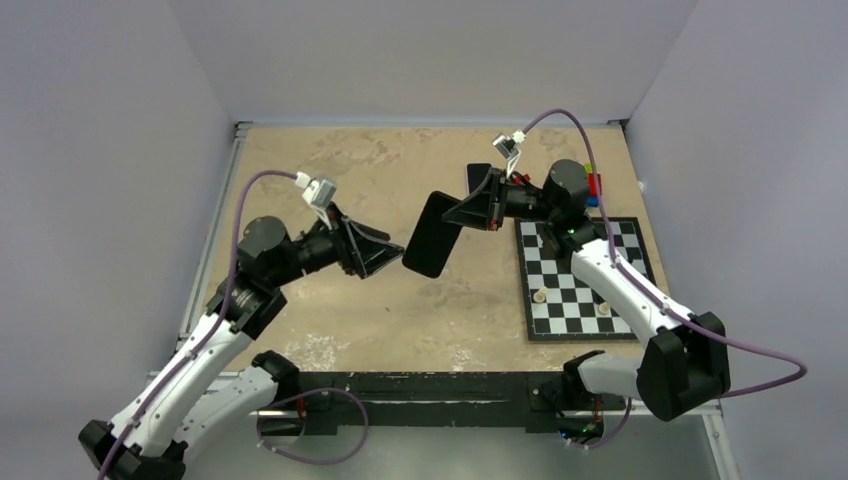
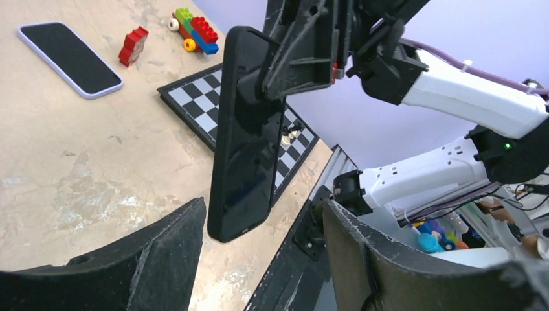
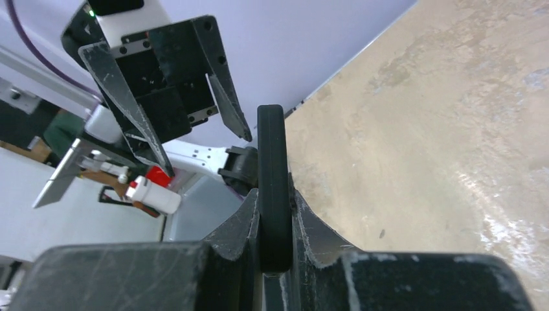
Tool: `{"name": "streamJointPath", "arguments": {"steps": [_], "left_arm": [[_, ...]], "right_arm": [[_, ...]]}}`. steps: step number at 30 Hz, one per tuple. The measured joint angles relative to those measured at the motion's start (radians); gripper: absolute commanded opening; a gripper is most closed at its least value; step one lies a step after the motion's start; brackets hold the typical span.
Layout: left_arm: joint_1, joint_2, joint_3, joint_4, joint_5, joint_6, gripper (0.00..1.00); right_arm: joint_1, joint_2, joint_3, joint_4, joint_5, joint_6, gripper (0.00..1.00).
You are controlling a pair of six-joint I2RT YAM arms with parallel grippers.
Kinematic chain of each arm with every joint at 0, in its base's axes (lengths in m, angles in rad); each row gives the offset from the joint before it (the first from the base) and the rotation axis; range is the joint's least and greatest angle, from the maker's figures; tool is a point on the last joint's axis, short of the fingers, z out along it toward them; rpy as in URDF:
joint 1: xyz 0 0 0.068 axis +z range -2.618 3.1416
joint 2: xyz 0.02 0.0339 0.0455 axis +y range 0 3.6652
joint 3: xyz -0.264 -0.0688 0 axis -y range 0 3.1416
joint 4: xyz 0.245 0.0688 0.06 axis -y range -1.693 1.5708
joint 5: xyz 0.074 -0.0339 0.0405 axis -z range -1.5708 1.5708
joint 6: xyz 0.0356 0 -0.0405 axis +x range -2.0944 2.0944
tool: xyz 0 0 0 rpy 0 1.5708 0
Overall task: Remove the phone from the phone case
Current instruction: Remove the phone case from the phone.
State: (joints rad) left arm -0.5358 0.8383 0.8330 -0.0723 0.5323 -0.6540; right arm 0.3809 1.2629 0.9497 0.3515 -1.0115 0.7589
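Black phone case in right gripper

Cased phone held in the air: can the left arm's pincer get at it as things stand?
Probably yes. The left pincer is open and faces the cased phone's free lower end, with nothing between them; the right pincer clamps only its upper part.

Setting: robotics lab test cell. Evidence: plain pale-grey enclosure walls, tan mottled tabletop, black metal arm-mounting rail at near edge.
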Motion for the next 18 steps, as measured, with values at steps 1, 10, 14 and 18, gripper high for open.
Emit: {"name": "streamJointPath", "arguments": {"steps": [1, 10, 14, 18], "left_arm": [[0.0, -0.04, -0.023, -0.003, -0.018, -0.005, 0.7], [0.0, -0.081, -0.182, 0.046, 0.059, -0.047, 0.47], [0.0, -0.061, -0.225, 0.137, 0.137, -0.098, 0.33], [-0.001, -0.058, -0.243, 0.23, 0.197, -0.143, 0.19]], "right_arm": [[0.0, -0.003, -0.016, 0.033, -0.003, 0.028, 0.0], [0.007, -0.008, -0.122, 0.32, -0.035, 0.254, 0.0], [0.012, -0.021, -0.128, 0.364, -0.046, 0.283, 0.0], [0.013, -0.042, -0.136, 0.375, -0.05, 0.299, 0.0]]}}
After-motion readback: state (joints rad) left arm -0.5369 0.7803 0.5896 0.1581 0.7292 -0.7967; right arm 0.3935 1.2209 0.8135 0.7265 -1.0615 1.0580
